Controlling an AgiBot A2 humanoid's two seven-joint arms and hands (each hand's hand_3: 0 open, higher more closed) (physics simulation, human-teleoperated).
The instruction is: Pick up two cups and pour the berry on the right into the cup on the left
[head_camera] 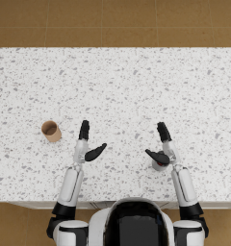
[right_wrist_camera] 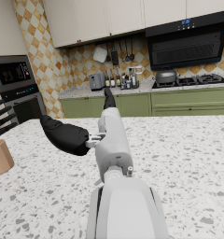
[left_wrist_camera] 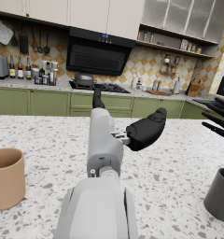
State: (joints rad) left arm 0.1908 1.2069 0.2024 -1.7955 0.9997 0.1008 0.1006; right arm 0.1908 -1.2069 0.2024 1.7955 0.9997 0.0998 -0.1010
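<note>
I am looking down on a white speckled counter [head_camera: 136,81] with both arms reaching up over it from my side. My left hand [head_camera: 86,144] is hovering with fingers straight and thumb splayed out toward three o'clock; it is gripping nothing and touching nothing. The tan cup [head_camera: 51,130] is standing upright on the counter at about ten o'clock from that hand, near it but clearly apart. In the left wrist view the same tan cup [left_wrist_camera: 7,178] is sitting off to the side of the forearm, open mouth up, and I cannot see anything inside it from there.

My right hand [head_camera: 162,145] is also spread wide, fingers extended, thumb pointing toward nine o'clock, and it is holding nothing. The dark grey cup [head_camera: 159,165] is sitting just under that thumb, at roughly six o'clock from the hand, partly hidden by it. I am seeing a small reddish spot at its mouth, probably the berry [head_camera: 160,164], though it is too small to be sure. I cannot tell whether the thumb is touching the rim. The left wrist view is catching the grey cup [left_wrist_camera: 221,193] at its edge, with the right hand's fingers [left_wrist_camera: 215,116] above it.
</note>
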